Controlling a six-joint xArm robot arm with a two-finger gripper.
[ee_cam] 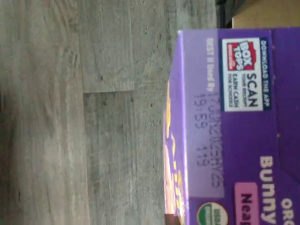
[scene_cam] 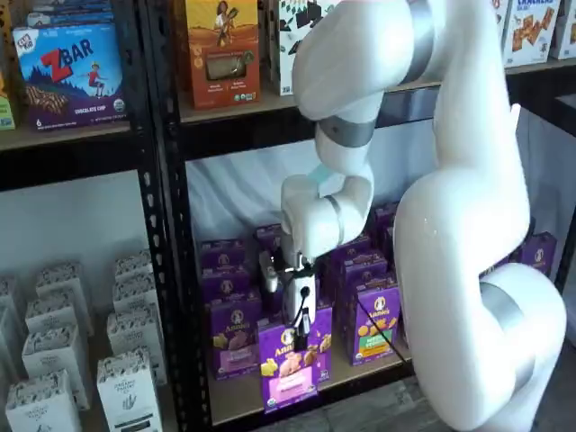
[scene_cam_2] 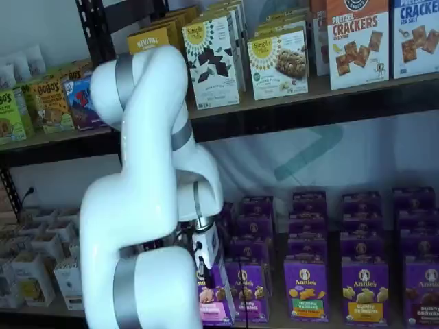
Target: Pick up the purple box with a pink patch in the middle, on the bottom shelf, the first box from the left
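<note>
The purple box with a pink patch on its lower front hangs just in front of the bottom shelf, clear of the row behind it. My gripper comes down onto its top and is shut on it. In a shelf view the box shows beside the arm, under the gripper. The wrist view shows the box's top and front close up, with a Box Tops label and part of the pink patch, over the grey wood floor.
More purple Annie's boxes stand in rows on the bottom shelf, one just left of the held box. A black perforated upright stands left of them, with white boxes beyond. Orange and white boxes fill the higher board.
</note>
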